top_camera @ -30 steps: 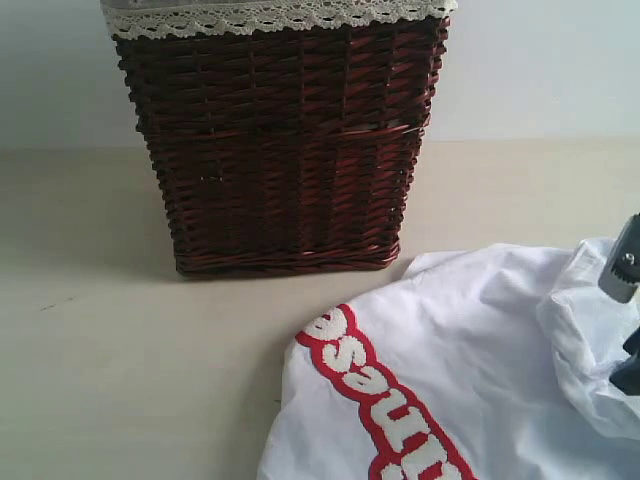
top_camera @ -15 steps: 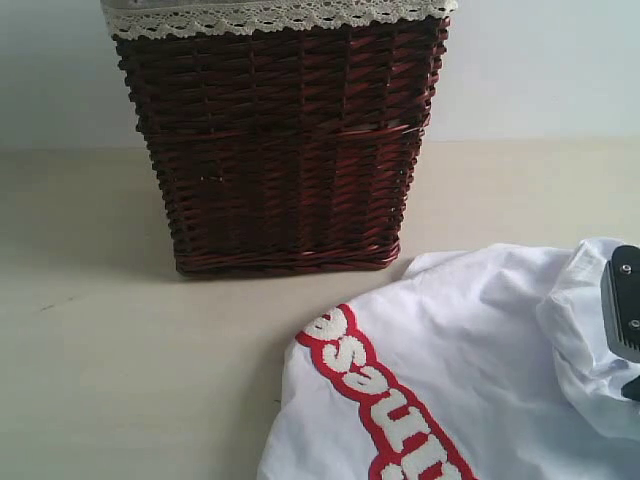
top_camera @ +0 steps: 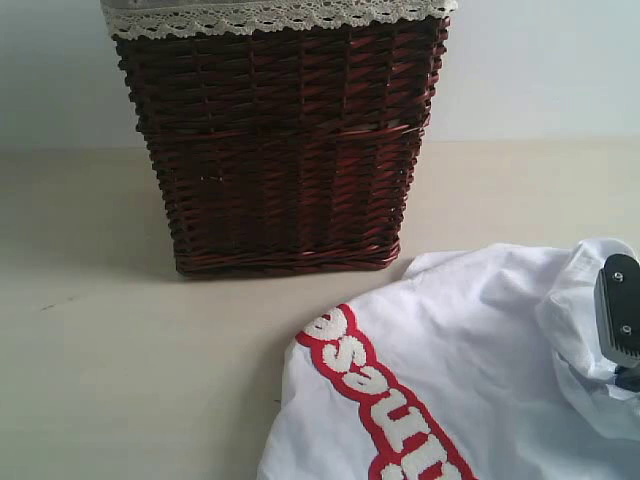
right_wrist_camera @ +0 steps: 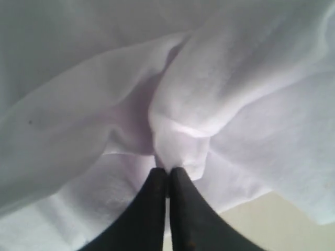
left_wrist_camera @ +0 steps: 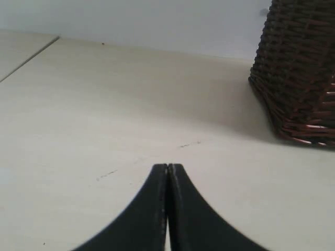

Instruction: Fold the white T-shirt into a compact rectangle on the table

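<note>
The wrinkled white cotton T-shirt [top_camera: 470, 340] sprawls unfolded on the pale beige table [top_camera: 120, 350], just in front of the dark wicker basket [top_camera: 280, 140]. There, the right gripper [right_wrist_camera: 168, 171] has just snapped closed on a fabric ridge, so I'd say a fold can start. The left gripper [left_wrist_camera: 168, 168] is beside the basket, pressed together, empty.

Soft, even light; slightly hazy, low-detail pictures.

In the exterior view the wicker basket [top_camera: 280, 150] casts a faint, diffuse shadow on the counter [top_camera: 120, 350] at its left and foot, and the white T-shirt [top_camera: 470, 340] glows nearly washed out, its folds marked by pale bluish shading. In the left wrist view the left gripper [left_wrist_camera: 167, 168] is a featureless black silhouette. In the right wrist view the cloth is close, blurred and lilac-tinted behind the dark right gripper [right_wrist_camera: 168, 172].
</note>
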Controlling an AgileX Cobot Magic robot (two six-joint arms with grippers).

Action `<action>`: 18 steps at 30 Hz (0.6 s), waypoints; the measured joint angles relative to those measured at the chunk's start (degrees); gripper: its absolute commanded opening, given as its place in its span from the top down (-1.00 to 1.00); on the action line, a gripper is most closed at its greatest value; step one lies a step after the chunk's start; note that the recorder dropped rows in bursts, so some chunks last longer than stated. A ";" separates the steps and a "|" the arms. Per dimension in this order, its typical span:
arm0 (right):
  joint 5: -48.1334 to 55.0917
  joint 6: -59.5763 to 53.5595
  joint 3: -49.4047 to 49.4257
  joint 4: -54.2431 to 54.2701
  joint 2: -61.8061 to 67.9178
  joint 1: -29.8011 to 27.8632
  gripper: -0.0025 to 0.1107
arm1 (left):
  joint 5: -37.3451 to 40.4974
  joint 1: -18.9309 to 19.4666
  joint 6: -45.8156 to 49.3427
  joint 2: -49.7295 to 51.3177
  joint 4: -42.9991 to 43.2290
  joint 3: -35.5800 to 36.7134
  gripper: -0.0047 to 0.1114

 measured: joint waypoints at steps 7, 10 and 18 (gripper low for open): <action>-0.77 8.59 0.00 0.00 -4.93 -0.16 0.96 | 0.00 0.00 0.00 0.00 0.00 0.00 0.92; -0.34 13.74 0.00 0.00 -10.57 -2.20 0.96 | 0.00 0.00 0.00 0.00 0.00 0.00 0.92; 18.87 24.64 0.00 -9.75 -21.99 -13.08 0.96 | 0.00 0.00 0.00 0.00 0.00 0.00 0.92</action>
